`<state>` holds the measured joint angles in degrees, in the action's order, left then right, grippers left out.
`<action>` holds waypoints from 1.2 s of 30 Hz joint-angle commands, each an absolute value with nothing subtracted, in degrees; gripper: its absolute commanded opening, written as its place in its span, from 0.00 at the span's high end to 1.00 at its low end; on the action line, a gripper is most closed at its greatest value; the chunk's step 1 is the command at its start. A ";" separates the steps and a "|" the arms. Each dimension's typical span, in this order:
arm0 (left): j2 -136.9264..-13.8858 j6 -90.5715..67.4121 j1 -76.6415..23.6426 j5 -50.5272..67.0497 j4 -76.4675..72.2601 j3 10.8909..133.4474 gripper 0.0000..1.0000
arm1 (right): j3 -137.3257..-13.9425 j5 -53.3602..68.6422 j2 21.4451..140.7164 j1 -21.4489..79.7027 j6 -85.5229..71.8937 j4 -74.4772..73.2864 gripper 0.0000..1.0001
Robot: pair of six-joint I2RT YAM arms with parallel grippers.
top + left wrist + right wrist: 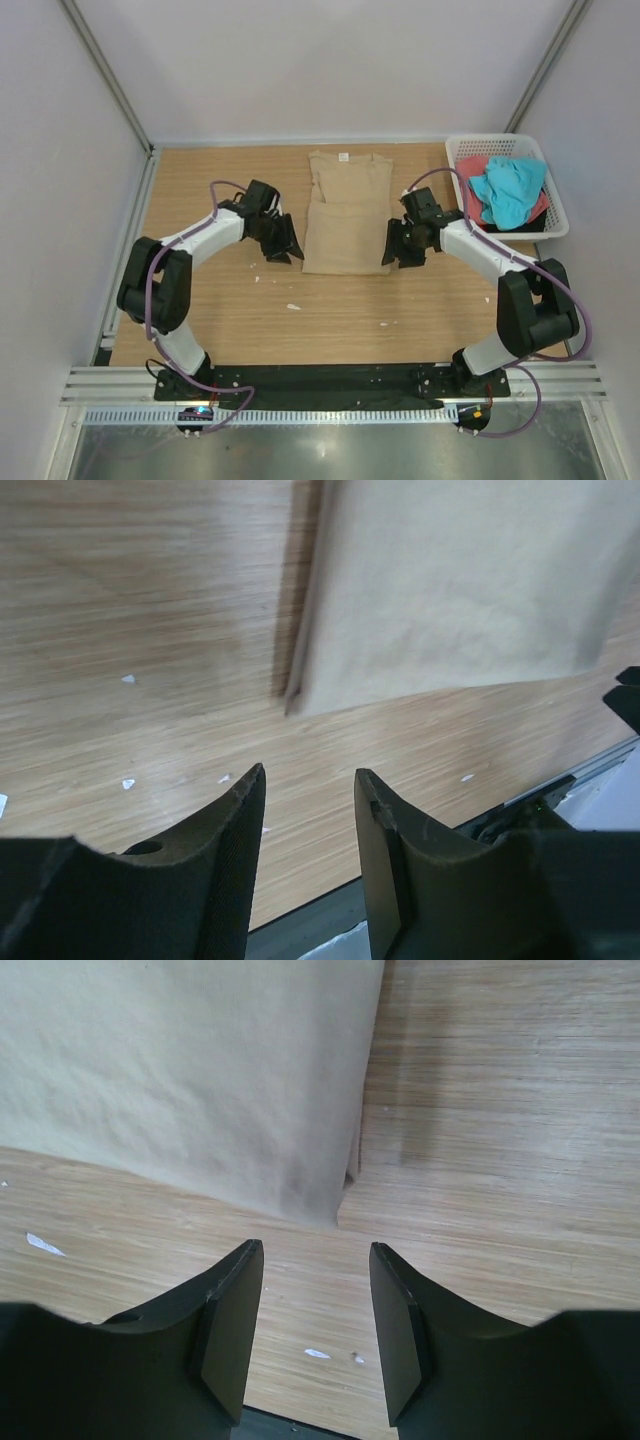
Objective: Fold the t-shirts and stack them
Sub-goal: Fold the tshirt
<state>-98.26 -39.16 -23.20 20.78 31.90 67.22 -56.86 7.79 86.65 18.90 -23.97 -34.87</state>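
Wood-grain is what you see under everything: the brown worktop [230, 310] carries a few small white scraps [293, 306] towards its near side. Your left arm's black two-finger pincer [310, 775] hangs just beside the near left corner of the plain tan-beige cloth t-shirt [345, 215]. Its jaws are parted with nothing between them, and the left wrist view shows only wood through the gap.

The shirt lies flat in the middle of the worktop with its sleeves turned in, so the body makes a narrow column. Its near part appears doubled up over the rest, and a small white neck label shows at the far end. I judge that this fold is laid, which would explain why neither pincer has cloth.

Your right arm's black pincer [315, 1250] mirrors the left one, just beside the near right corner, jaws apart and empty, not touching the cloth edge. They sit opposite each other, I think, because soft, wide cloth needs both corners carried together to keep its edge straight.

At the far right corner, the white plastic lattice basket [556, 215] holds the crumpled turquoise t-shirt [508, 190] on top of the coral-red t-shirt [469, 172]. Both are unfolded, so most of the task looks to be ahead of you.
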 commanded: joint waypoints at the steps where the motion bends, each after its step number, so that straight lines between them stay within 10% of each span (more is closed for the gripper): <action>1: -98.44 -39.64 -23.03 22.68 26.63 65.74 0.58 | -56.43 11.42 87.27 18.72 -23.64 -30.24 0.47; 15: -105.73 -39.02 -23.55 25.49 19.87 64.78 0.59 | -52.04 15.29 90.53 18.19 -22.06 -22.51 0.52; 24: -103.45 -40.34 -24.26 25.58 18.81 62.84 1.00 | -49.84 12.66 87.54 17.93 -22.41 -22.76 0.98; 36: -99.67 -43.15 -25.22 21.18 17.67 56.61 1.00 | -44.92 9.58 86.57 17.84 -23.64 -22.67 0.99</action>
